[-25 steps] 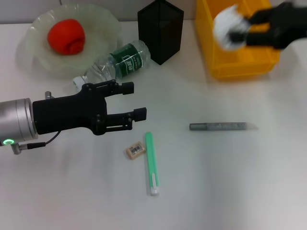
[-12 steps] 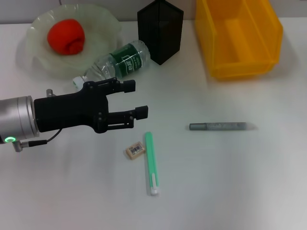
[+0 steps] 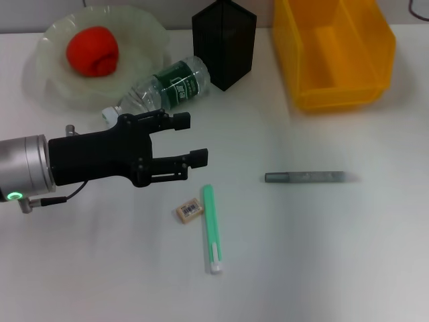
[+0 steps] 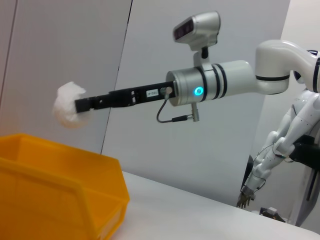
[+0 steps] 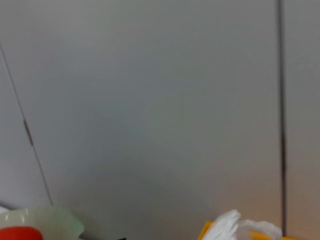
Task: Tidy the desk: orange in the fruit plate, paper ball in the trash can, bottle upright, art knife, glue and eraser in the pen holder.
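Observation:
The orange (image 3: 92, 50) lies in the pale-green fruit plate (image 3: 50, 84). Next to the plate, the bottle (image 3: 167, 84) lies on its side, and my left gripper (image 3: 193, 139) hovers open just in front of it. The eraser (image 3: 190, 210) sits beside a green stick (image 3: 212, 228), and a grey stick (image 3: 307, 177) lies to the right. I cannot tell which stick is the art knife and which the glue. The black pen holder (image 3: 224, 40) stands at the back. In the left wrist view my right gripper (image 4: 80, 106) is shut on the paper ball (image 4: 65, 100), high above the yellow trash can (image 4: 60, 195).
The trash can (image 3: 332, 54) at the back right shows nothing inside in the head view. The right arm is outside the head view. The right wrist view shows the paper ball (image 5: 232, 226), the plate's rim (image 5: 50, 222) and a grey wall.
My right gripper with the paper ball was over the trash can a second ago and has since left the head view. The left gripper has barely shifted.

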Motion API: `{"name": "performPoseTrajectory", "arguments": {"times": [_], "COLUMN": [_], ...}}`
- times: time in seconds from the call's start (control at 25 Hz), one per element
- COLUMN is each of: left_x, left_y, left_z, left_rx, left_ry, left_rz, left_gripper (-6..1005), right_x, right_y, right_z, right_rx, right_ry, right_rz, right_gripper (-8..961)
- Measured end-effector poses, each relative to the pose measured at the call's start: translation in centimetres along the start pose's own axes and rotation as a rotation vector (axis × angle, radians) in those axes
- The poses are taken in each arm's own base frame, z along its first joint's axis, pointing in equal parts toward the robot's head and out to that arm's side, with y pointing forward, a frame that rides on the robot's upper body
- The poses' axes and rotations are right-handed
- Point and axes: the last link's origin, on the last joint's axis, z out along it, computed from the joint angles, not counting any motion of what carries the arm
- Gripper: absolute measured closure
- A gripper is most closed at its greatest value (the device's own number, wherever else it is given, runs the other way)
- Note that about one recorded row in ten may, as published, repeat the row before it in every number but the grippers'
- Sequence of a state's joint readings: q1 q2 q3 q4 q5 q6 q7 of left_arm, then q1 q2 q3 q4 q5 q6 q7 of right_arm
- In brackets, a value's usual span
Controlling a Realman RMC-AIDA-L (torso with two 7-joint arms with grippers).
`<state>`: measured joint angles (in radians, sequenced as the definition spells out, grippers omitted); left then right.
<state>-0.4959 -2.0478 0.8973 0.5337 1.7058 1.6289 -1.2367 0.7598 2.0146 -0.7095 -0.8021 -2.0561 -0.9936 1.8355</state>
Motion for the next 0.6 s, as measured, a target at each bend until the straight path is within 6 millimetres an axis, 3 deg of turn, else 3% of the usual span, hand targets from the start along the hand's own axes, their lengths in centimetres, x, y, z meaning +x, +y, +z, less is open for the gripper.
{"name": "performPoseTrajectory", "arguments": {"times": [0.08, 0.2, 0.4, 0.6], "left_x": [0.0, 0.0, 0.0, 0.2], "left_y": [0.0, 0.0, 0.0, -0.2], "left_z": [0.0, 0.0, -0.1, -0.2], "left_rx": [0.000, -0.001, 0.003, 0.017], "left_ry": [0.000, 0.000, 0.004, 0.013], "left_rz": [-0.001, -0.003, -0.004, -0.002], "left_gripper": [199, 199, 199, 199], "right_x": [0.0, -0.1, -0.3, -0.2], "right_y": [0.1, 0.2, 0.1, 0.3], "right_z": [0.4, 0.8, 0.7, -0.7], "right_rx": [0.003, 0.005, 0.013, -0.040], "right_ry": [0.008, 0.010, 0.004, -0.043], "right_rz": [-0.004, -0.005, -0.007, 0.037], "right_gripper": [511, 321, 141, 140]}}
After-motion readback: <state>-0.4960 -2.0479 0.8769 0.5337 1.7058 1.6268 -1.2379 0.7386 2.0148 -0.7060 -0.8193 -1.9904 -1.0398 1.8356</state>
